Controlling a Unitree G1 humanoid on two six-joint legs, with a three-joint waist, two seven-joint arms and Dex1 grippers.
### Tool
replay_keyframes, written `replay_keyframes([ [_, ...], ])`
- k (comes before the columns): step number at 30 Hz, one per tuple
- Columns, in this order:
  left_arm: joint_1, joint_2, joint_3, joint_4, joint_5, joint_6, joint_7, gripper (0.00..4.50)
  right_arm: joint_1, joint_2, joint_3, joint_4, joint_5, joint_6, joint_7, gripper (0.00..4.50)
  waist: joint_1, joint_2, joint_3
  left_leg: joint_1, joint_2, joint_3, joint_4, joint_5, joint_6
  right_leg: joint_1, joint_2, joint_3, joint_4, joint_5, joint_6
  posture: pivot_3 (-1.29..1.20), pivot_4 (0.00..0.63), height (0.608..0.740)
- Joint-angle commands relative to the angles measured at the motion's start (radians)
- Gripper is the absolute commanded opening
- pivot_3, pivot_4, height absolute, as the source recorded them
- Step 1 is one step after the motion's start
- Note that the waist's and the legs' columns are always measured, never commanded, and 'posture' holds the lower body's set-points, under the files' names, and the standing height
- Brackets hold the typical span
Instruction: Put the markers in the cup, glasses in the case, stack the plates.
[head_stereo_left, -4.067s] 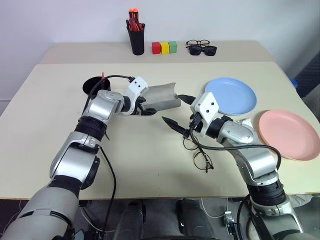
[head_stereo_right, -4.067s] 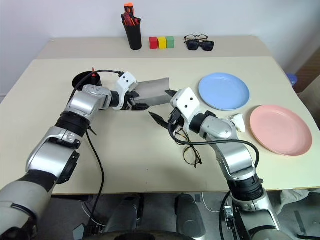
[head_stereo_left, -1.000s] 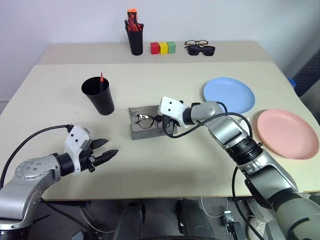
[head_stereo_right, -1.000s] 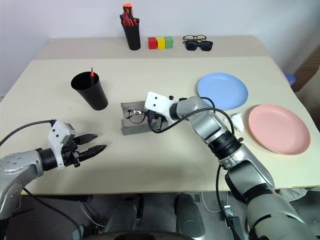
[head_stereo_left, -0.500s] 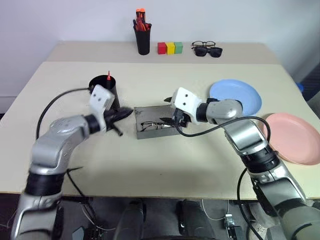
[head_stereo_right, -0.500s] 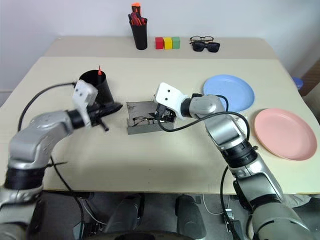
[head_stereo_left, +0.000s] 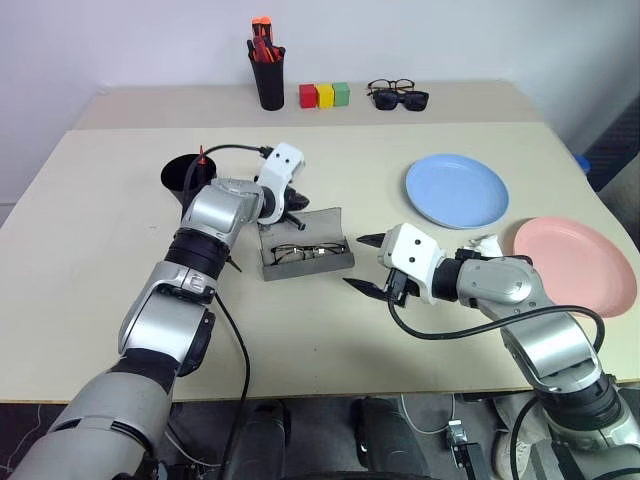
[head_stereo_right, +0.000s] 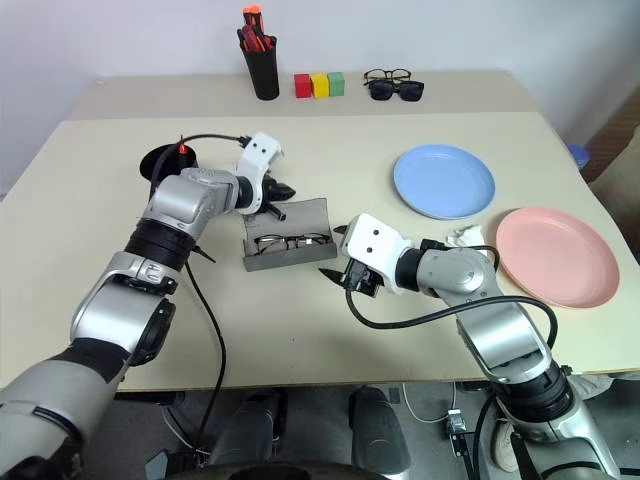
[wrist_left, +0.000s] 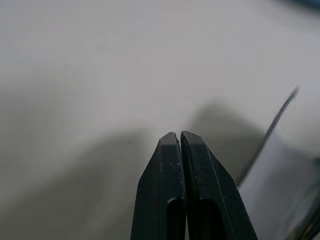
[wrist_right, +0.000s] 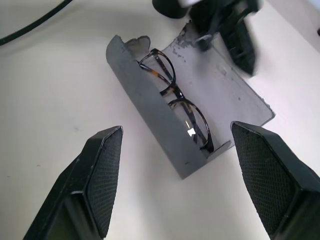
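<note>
With glasses (wrist_right: 176, 98) lying in the open case (head_stereo_left: 320, 222), left gripper (head_stereo_right: 283, 190) jaws together, right gripper (head_stereo_left: 366, 262) jaws apart, empty

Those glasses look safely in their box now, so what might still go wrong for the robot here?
The case is still open, with the glasses lying inside. The shut left gripper is right at its raised lid; a clumsy push might slide the case or tip the glasses out rather than close it. Also, the blue plate and pink plate are unstacked, and the pink one sits near the table edge, so nudging it could drop it.
</note>
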Motion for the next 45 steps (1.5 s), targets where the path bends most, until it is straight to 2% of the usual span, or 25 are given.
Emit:
replay_keyframes([
  [1, -0.029, 0.021, 0.003, 0.005, 0.017, -0.028, -0.084, 0.06, 0.001, -0.002, -0.025, -0.052, 0.013, 0.012, -0.024, 3.51, 0.001, 0.000, 0.000, 0.000, 0.000, 0.000, 0.000, 0.000, 0.000, 0.000, 0.000, 0.000, 0.000, 0.000, 0.000, 0.00, 0.150, 0.740],
  [4, -0.020, 0.036, 0.014, -0.013, 0.015, -0.023, -0.131, 0.06, 0.005, -0.007, -0.021, -0.049, 0.015, 0.011, -0.032, 3.51, 0.001, 0.000, 0.000, 0.000, 0.000, 0.000, 0.000, 0.000, 0.000, 0.000, 0.000, 0.000, 0.000, 0.000, 0.000, 0.00, 0.150, 0.740],
  [8, 0.036, 0.078, 0.009, -0.135, 0.005, 0.004, -0.198, 0.06, 0.002, -0.014, -0.016, -0.031, 0.013, 0.000, -0.031, 3.51, 0.000, 0.000, 0.000, 0.000, 0.000, 0.000, 0.000, 0.000, 0.000, 0.000, 0.000, 0.000, 0.000, 0.000, 0.000, 0.00, 0.150, 0.740],
  [17, 0.310, 0.223, 0.035, -0.705, -0.085, 0.213, -0.237, 0.06, -0.025, -0.020, -0.036, 0.073, -0.012, -0.023, -0.058, 3.51, -0.001, 0.000, 0.000, 0.000, 0.000, 0.000, 0.000, 0.000, 0.000, 0.000, 0.000, 0.001, 0.000, 0.000, 0.000, 0.00, 0.150, 0.740],
  [22, 0.465, 0.310, 0.028, -0.915, -0.123, 0.212, -0.254, 0.06, -0.086, -0.038, -0.061, 0.239, -0.086, -0.002, -0.141, 3.51, 0.002, 0.000, 0.000, 0.001, 0.000, 0.001, 0.000, 0.000, 0.000, 0.000, 0.000, 0.002, 0.001, 0.000, 0.000, 0.00, 0.150, 0.740],
  [27, 0.526, 0.313, 0.065, -0.975, -0.146, 0.184, -0.216, 0.06, -0.132, -0.059, -0.075, 0.382, -0.144, -0.030, -0.183, 3.51, 0.007, 0.000, 0.000, 0.001, 0.000, 0.001, 0.000, 0.000, 0.000, 0.001, 0.000, 0.002, 0.000, 0.000, 0.000, 0.00, 0.150, 0.740],
  [32, 0.552, 0.231, 0.226, -0.988, -0.246, 0.027, -0.201, 0.06, -0.174, -0.087, -0.034, 0.577, -0.240, -0.147, -0.214, 3.51, 0.007, 0.000, 0.000, 0.001, 0.000, 0.001, 0.000, 0.000, 0.000, 0.001, 0.000, 0.002, 0.000, 0.000, 0.000, 0.00, 0.150, 0.740],
  [39, 0.594, 0.207, 0.281, -0.992, -0.322, 0.034, -0.172, 0.06, -0.268, -0.040, 0.006, 0.840, -0.334, -0.288, -0.280, 3.51, -0.001, 0.001, 0.000, 0.002, 0.000, 0.002, 0.000, 0.000, 0.000, 0.001, 0.000, 0.003, 0.001, 0.000, 0.000, 0.00, 0.150, 0.740],
  [42, 0.610, 0.205, 0.282, -1.006, -0.337, 0.038, -0.156, 0.00, -0.292, -0.024, -0.004, 0.898, -0.342, -0.314, -0.291, 2.76, 0.002, 0.001, 0.000, 0.001, 0.000, 0.002, 0.000, 0.000, 0.000, 0.001, 0.000, 0.003, 0.001, 0.000, 0.000, 0.00, 0.150, 0.740],
  [45, 0.628, 0.203, 0.288, -1.015, -0.353, 0.031, -0.150, 0.00, -0.302, -0.020, -0.007, 0.916, -0.358, -0.338, -0.307, 1.35, 0.003, 0.001, 0.000, 0.001, 0.000, 0.002, 0.001, 0.000, 0.000, 0.001, 0.000, 0.003, 0.001, 0.000, 0.000, 0.00, 0.150, 0.740],
])
